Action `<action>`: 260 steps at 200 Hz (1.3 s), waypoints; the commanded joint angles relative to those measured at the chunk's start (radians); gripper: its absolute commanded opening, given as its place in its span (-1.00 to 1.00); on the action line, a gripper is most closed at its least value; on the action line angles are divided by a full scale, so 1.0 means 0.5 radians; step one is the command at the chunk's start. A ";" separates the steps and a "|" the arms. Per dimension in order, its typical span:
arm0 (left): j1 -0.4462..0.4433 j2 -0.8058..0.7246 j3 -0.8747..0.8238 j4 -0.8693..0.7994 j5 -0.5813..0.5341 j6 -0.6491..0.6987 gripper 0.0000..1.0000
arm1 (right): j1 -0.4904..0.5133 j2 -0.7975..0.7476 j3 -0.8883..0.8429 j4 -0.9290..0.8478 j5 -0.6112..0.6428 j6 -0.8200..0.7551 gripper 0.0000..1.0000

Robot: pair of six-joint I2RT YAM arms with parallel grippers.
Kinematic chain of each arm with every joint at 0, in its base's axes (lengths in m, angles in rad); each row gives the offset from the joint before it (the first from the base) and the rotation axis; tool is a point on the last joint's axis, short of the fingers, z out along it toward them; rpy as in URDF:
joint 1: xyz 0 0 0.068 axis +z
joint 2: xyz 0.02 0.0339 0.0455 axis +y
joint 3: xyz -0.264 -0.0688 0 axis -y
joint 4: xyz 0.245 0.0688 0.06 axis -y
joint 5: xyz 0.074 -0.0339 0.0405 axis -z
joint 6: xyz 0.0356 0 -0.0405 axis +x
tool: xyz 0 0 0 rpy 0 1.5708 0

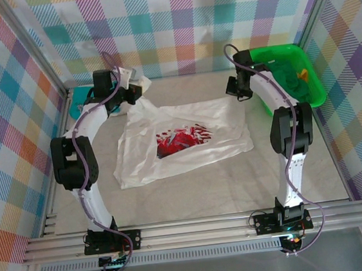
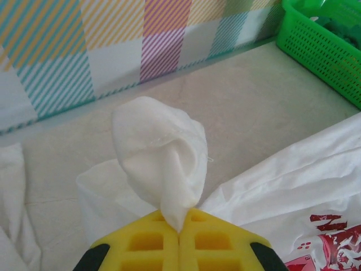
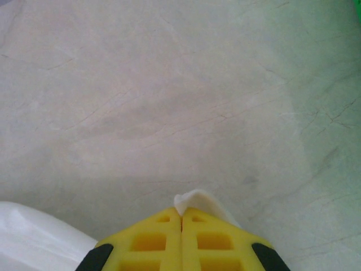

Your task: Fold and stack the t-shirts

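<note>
White tee: print up, far edge lifted off bench.
Left pincer: clamped on bunched far-left cloth.
Right pincer: clamped on far-right edge.
Technique: lift evenly, edge taut.

no word, number or brand can be read anywhere. the white t-shirt carries a red-and-dark chest print at its middle. in the left wrist view small white marks stand on the red of that print, too blurred and cut off to read as letters.
</note>
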 commanded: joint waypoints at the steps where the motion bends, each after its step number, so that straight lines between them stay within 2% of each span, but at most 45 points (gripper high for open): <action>1: -0.005 -0.147 -0.124 0.193 -0.053 0.128 -1.00 | -0.015 -0.083 -0.099 0.075 -0.055 0.035 -1.00; 15: -0.006 -0.271 -0.261 0.270 -0.100 0.131 -1.00 | -0.023 -0.149 -0.186 0.107 -0.053 0.058 -1.00; 61: -0.027 -0.658 -0.884 0.644 -0.479 0.012 -1.00 | -0.051 -0.297 -0.477 0.200 -0.091 0.155 -1.00; 98: -0.032 -0.771 -1.151 0.800 -0.628 -0.065 -1.00 | -0.085 -0.236 -0.450 0.214 -0.122 0.159 -1.00; 146: -0.063 -0.978 -1.228 0.753 -0.805 -0.083 -1.00 | -0.101 -0.171 -0.251 0.332 -0.190 0.046 -1.00; 174: -0.073 -1.111 -1.325 0.731 -0.826 -0.087 -1.00 | -0.101 -0.128 -0.221 0.363 -0.260 0.013 -1.00; 191: -0.085 -1.201 -1.405 0.691 -0.838 -0.121 -1.00 | -0.101 -0.162 -0.307 0.363 -0.230 0.053 -1.00; 222: -0.129 -1.360 -1.635 0.667 -1.069 -0.236 -1.00 | -0.104 -0.248 -0.574 0.417 -0.190 0.161 -1.00; 260: -0.168 -1.501 -1.845 0.644 -1.114 -0.306 -1.00 | -0.118 -0.282 -0.729 0.428 -0.208 0.217 -1.00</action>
